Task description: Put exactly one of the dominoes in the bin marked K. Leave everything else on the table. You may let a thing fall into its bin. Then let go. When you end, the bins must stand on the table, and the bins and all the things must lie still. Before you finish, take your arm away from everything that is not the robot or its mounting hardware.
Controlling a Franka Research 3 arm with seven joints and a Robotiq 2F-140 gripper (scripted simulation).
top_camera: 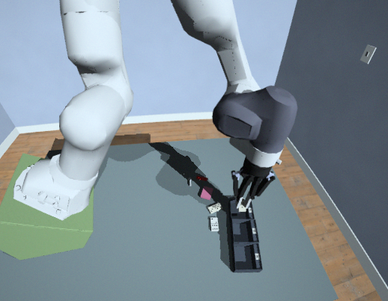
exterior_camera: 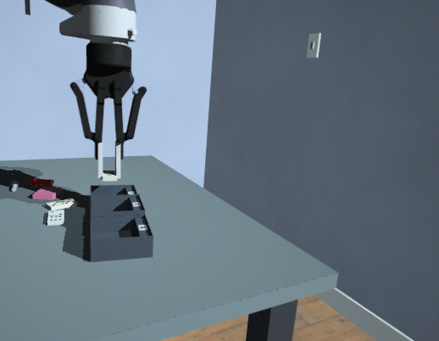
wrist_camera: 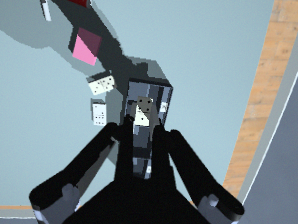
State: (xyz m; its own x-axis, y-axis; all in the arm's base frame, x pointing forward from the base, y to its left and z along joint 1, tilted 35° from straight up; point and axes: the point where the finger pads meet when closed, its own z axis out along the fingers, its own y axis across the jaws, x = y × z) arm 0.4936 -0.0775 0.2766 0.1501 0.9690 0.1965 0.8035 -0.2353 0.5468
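My gripper [top_camera: 242, 205] [exterior_camera: 109, 175] [wrist_camera: 143, 111] is shut on a white domino [top_camera: 242, 206] [exterior_camera: 109, 176] [wrist_camera: 144, 113] and holds it just above the far compartment of a dark row of three bins [top_camera: 233, 247] [exterior_camera: 115, 248] [wrist_camera: 165, 92]. Each bin carries a small white label; I cannot read the letters. Two more white dominoes lie on the table left of the bins: one [top_camera: 214, 207] [exterior_camera: 60, 204] [wrist_camera: 101, 84] nearer the far end, one [top_camera: 214, 224] [exterior_camera: 55, 218] [wrist_camera: 98, 113] closer to the camera side.
A pink block [top_camera: 206, 193] [exterior_camera: 44, 194] [wrist_camera: 85, 50] and a red cylinder [top_camera: 201, 178] [exterior_camera: 41, 182] lie beyond the dominoes, with a small grey bolt [exterior_camera: 13, 186] nearby. The arm's base stands on a green block [top_camera: 38, 232]. The table's right edge [top_camera: 311, 210] runs near the bins.
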